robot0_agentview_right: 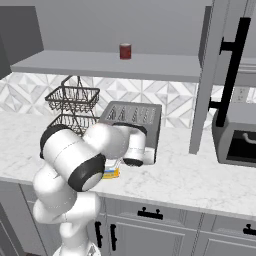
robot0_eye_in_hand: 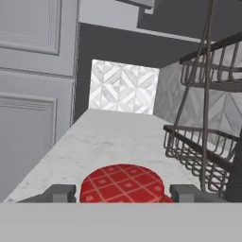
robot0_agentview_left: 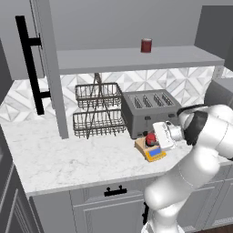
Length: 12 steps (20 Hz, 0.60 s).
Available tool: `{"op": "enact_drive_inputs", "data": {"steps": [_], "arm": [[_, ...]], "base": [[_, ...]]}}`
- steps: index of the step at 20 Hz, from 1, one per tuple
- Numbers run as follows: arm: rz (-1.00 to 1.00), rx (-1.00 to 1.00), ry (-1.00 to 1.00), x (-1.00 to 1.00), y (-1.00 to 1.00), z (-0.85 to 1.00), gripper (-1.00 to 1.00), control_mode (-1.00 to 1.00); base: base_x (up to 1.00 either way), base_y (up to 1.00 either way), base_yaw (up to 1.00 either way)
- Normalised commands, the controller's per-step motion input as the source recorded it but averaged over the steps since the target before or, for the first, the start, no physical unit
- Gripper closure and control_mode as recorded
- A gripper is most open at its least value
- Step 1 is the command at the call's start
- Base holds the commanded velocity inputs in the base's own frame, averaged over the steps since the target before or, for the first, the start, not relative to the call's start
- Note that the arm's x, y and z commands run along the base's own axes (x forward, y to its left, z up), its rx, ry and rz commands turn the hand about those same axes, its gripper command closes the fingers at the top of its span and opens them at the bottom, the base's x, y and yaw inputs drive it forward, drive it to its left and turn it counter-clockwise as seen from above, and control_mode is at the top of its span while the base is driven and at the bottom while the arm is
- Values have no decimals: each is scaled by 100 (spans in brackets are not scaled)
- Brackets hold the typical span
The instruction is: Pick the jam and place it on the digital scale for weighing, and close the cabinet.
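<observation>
Marble counter (robot0_agentview_left: 68, 159) with grey drawers below and a patterned tile backsplash behind; open shelf (robot0_agentview_left: 136, 58) above. Item: cabinet (robot0_agentview_left: 48, 68), door swung open, edge-on to the left base view, its long black bar handle (robot0_agentview_left: 29, 63) at 9 o'clock of that picture; another door (robot0_agentview_right: 210, 75) stands at 2 o'clock in the right base view. Item: dark-red can (robot0_agentview_left: 146, 45) upright on the shelf, at 12 o'clock above the toaster. Item: two-tier wire basket (robot0_agentview_left: 98, 111) on the counter, just beside the toaster at its 9 o'clock. Item: four-slot toaster (robot0_agentview_left: 148, 111), grey, against the backsplash. Item: scale (robot0_agentview_left: 151, 149), yellow-orange with a blue display, on the counter just in front of the toaster; in the right base view a yellow corner (robot0_agentview_right: 112, 173) shows under the arm. Item: jam (robot0_agentview_left: 150, 138), red lid, over the scale's plate (whether it rests on the plate or hangs just above cannot be told). Item: gripper (robot0_eye_in_hand: 123, 193), held level at the jam, one grey finger at 9 o'clock and one at 3 o'clock of the red checked lid (robot0_eye_in_hand: 123, 183) in the hand view; the jaws stand about the jar's width apart and flank it, with contact too close to judge.
</observation>
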Motion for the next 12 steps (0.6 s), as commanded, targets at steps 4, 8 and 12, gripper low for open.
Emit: {"op": "enact_drive_inputs", "data": {"steps": [4,8,12], "arm": [[0,0,1,21,-8,-10,100,-100],[0,0,1,27,-1,-12,100,-100],[0,0,3,22,0,-21,100,-100]], "base": [[0,0,0],[0,0,0],[0,0,0]]}}
